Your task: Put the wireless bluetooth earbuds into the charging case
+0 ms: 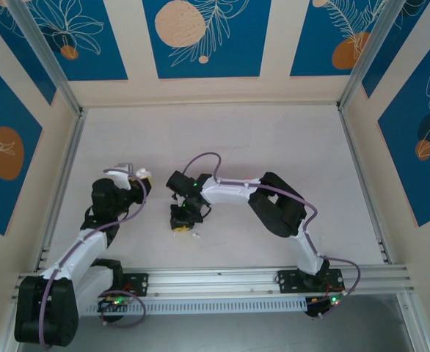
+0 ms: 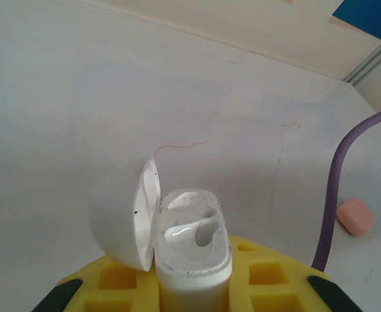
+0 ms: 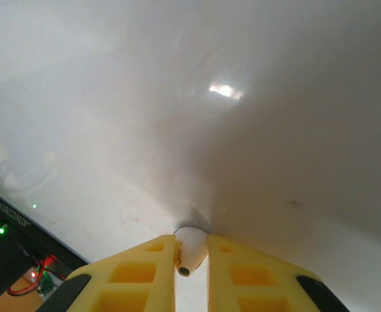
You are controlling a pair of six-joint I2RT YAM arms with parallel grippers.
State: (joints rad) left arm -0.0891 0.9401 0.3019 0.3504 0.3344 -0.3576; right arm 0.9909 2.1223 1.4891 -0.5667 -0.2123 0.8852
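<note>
My left gripper (image 2: 192, 263) (image 1: 140, 177) is shut on the white charging case (image 2: 194, 250) (image 1: 129, 169), holding it upright between yellow fingers with its lid (image 2: 122, 211) hinged open to the left. The two wells inside the case are exposed. My right gripper (image 3: 192, 250) (image 1: 180, 225) points down at the table, shut on a white earbud (image 3: 191, 255) whose tip sticks out toward the camera between the yellow pads. A second small white earbud (image 1: 194, 236) (image 3: 12, 174) lies on the table just beside that gripper.
A small salmon-pink rounded piece (image 2: 355, 216) lies on the table right of the case, beside a purple cable (image 2: 337, 195). The white table (image 1: 274, 147) is walled in at the back and sides. The rail with the arm bases (image 1: 222, 282) runs along the near edge.
</note>
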